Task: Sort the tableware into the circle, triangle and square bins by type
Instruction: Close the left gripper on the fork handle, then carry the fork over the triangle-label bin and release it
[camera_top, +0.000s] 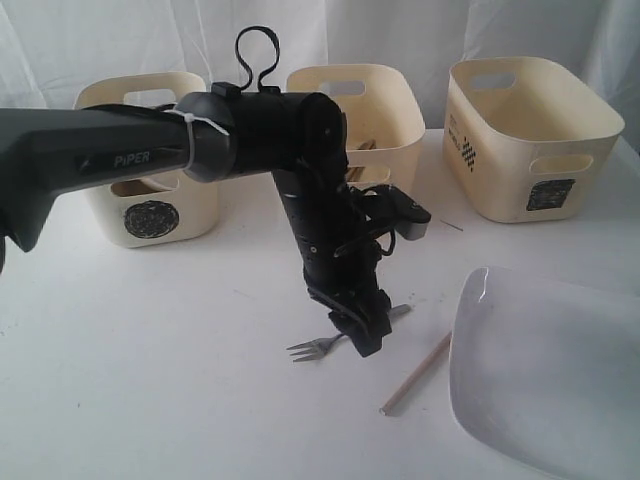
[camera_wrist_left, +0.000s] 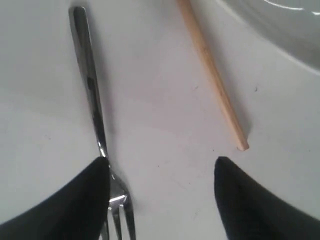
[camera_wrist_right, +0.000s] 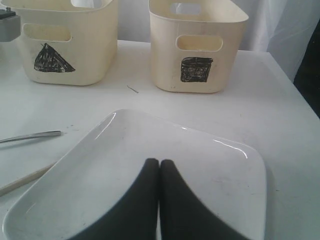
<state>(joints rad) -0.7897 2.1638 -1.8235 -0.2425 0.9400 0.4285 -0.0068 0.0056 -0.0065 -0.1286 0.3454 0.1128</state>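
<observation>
Left claw spread open, low over the counter, lower centre of exterior view. Fork off-centre beside one finger, handle pointing straight ahead. Right claw closed, farther off.

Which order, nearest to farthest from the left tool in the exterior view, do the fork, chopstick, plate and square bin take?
From the left tool:
1. Fork, at its tip.
2. Chopstick, just right of it.
3. Plate, farther right, at the front.
4. Square bin, back right.
</observation>
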